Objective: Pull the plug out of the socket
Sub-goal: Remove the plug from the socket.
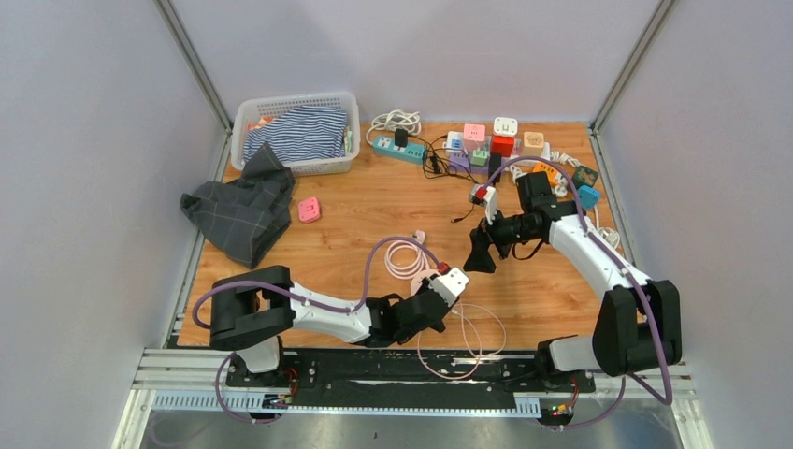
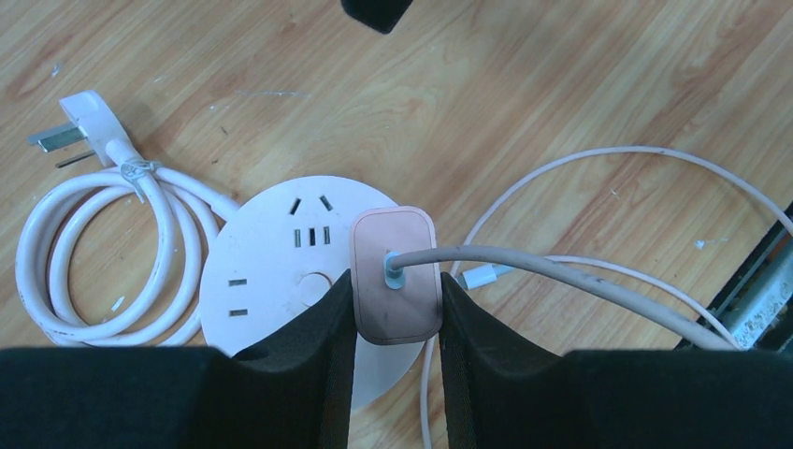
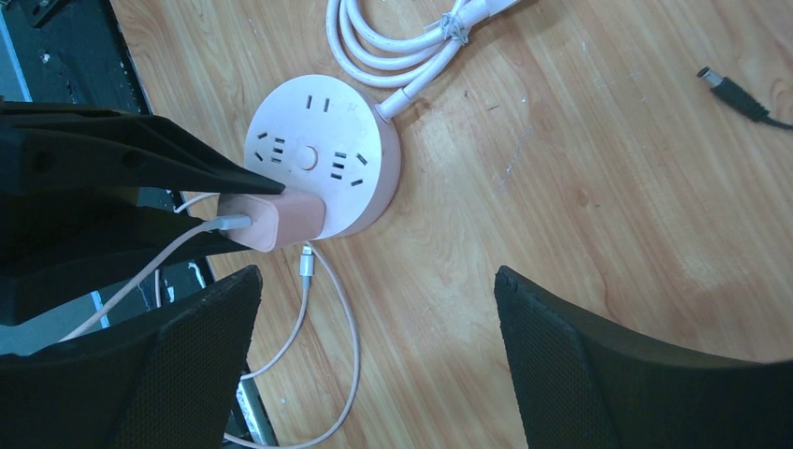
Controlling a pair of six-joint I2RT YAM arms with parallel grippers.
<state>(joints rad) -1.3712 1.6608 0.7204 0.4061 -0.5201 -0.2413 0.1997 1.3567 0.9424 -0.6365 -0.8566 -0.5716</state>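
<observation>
The left gripper (image 2: 394, 281) clamps the pink plug (image 3: 281, 220), seated upright at the rim of the round socket (image 3: 318, 131), while the right gripper (image 3: 376, 273) hangs open nearby, touching nothing.

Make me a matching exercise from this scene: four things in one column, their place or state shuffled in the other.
Things
1. plug
2. right gripper
3. basket
4. grey cloth

Place or state
A. holds a striped cloth, far left
B. open, holding nothing
C. on the socket, pinched by the left gripper
D. crumpled outside the basket, right beside it

Pairs: 1-C, 2-B, 3-A, 4-D
</observation>
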